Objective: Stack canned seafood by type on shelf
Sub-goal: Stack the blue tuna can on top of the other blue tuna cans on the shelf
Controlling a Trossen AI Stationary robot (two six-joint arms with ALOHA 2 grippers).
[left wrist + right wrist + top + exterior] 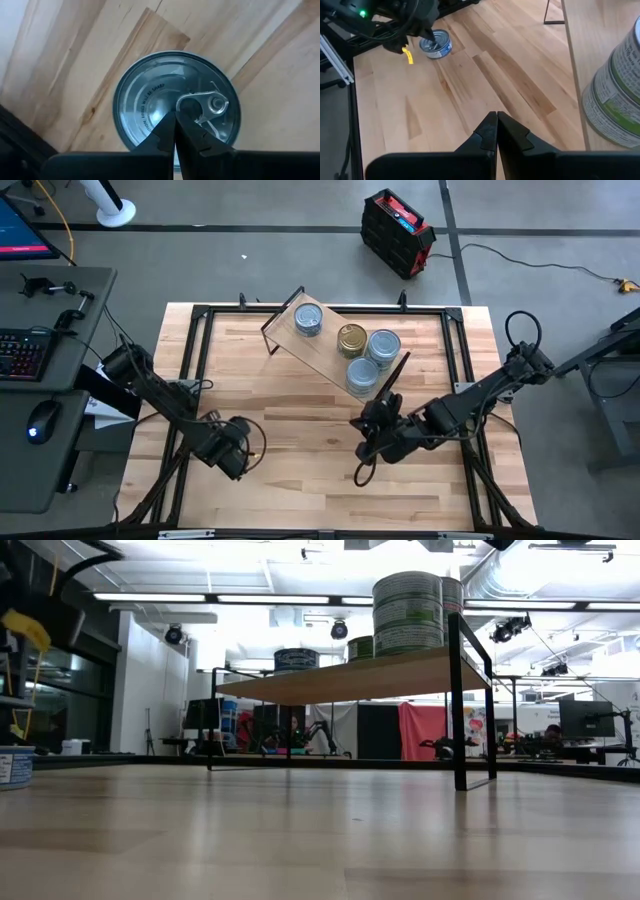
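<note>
A silver-blue-topped can (175, 100) with a pull tab stands on the table near its left front; it also shows as the can (436, 43) and the can (12, 768). My left gripper (174, 120) points down over its lid, shut. The shelf (325, 352) stands slanted at the table's far middle on black legs. On it rest silver-blue cans (308, 320), (383, 347), (362, 376) and a gold-topped can (351, 340). Seen from table height, the shelf (350, 678) carries a stack of cans (407, 612). My right gripper (496, 120) hangs shut above bare table in front of the shelf. My left gripper comes from above with its shut fingertips (165, 127) over the can's lid, beside the pull tab (205, 107). Whether the tips touch the lid I cannot tell. The can stands upright on the table.
Bare plank table (300, 480) lies between the two arms. A black frame (195, 360) runs round the table's edges. A desk with a keyboard (25, 350) stands off the left, a red-black case (397, 232) on the floor beyond.
</note>
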